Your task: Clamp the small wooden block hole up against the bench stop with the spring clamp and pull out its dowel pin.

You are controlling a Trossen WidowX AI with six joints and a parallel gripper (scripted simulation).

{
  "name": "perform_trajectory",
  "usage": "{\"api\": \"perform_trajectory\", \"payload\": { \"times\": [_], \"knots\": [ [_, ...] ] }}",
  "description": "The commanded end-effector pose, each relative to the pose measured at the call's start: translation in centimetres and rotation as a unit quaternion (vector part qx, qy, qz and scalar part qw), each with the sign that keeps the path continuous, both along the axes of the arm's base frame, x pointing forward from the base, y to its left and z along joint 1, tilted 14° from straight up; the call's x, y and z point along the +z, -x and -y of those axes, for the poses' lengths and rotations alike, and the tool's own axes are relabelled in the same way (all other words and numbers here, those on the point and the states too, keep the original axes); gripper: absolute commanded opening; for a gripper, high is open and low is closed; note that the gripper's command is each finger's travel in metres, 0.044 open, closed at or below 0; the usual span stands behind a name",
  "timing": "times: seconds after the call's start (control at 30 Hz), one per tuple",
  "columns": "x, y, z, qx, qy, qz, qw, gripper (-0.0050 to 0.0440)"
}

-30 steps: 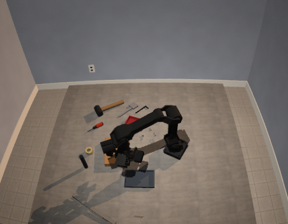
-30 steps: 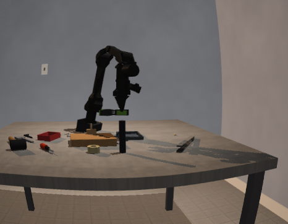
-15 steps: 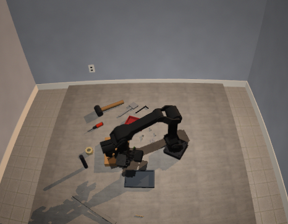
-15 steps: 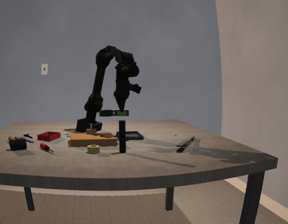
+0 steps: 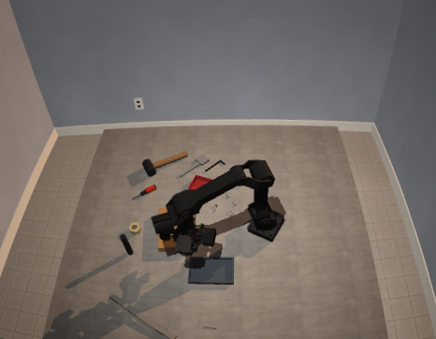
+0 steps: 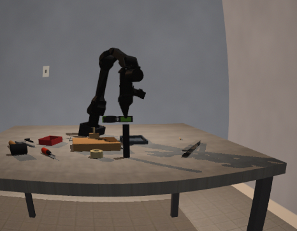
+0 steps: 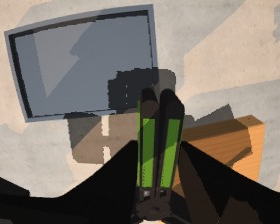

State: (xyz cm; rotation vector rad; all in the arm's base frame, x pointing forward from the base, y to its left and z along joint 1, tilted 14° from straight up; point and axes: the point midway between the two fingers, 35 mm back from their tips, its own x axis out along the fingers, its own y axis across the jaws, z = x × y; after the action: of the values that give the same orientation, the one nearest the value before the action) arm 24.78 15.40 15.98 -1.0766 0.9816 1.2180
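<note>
one hammer (image 5: 162,163), one screwdriver (image 5: 146,191), two trays (image 5: 210,271)

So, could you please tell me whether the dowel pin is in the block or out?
In: the exterior view shows the dowel pin standing upright from the block on the board.

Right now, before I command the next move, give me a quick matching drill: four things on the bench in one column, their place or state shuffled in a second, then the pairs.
Things:
1. spring clamp
2. dowel pin
3. red tray
4. tape roll

Place or state:
A. standing up out of the small wooden block on the board
B. lying on the table in front of the board
C. held above the table in the gripper
D. on the table left of the board in the exterior view

Pairs: 1-C, 2-A, 3-D, 4-B
</note>
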Motion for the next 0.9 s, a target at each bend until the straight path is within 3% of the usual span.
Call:
{"api": "perform_trajectory", "payload": {
  "times": [0.0,0.87],
  "knots": [
    [-0.6,0.0,-0.1,0.008,0.002,-0.003,1.000,0.0000],
    [-2.6,-0.4,-0.4,0.043,0.005,0.005,0.999,0.0000]
  ]
}}
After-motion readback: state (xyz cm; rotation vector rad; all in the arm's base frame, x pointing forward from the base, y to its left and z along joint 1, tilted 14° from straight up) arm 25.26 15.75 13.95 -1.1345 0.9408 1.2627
